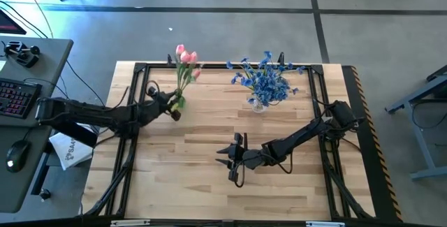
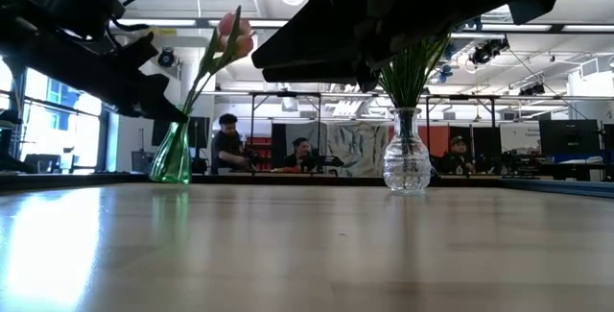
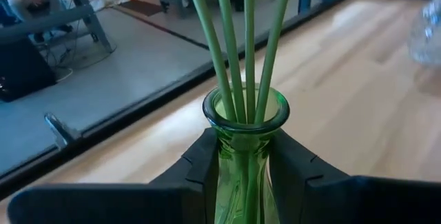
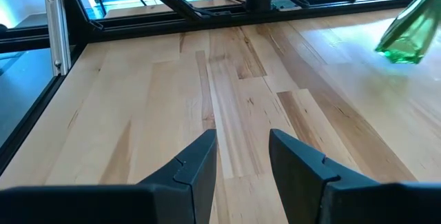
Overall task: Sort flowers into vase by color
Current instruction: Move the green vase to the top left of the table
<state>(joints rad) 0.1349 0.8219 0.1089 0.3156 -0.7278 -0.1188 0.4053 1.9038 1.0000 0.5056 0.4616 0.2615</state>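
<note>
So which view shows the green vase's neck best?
The left wrist view: the green vase fills it, rim and stems sharp between the left gripper fingers. The low view shows its body, the high view hardly anything, the right wrist a tilted corner glimpse.

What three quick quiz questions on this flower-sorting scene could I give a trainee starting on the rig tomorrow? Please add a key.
1. True or false: the blue flowers stand in the clear glass vase.
2. Which tool has its fingers on either side of the green vase's neck? A) left tool B) right tool C) neither
3. Fill in: the flowers in the green vase are ____ in colour.

Key
1. True; the blue spray rises from the clear vase near the table's far edge.
2. A; the right tool hangs open over bare tabletop near the middle.
3. Pink; the pink tulips stand on long green stems.
</note>
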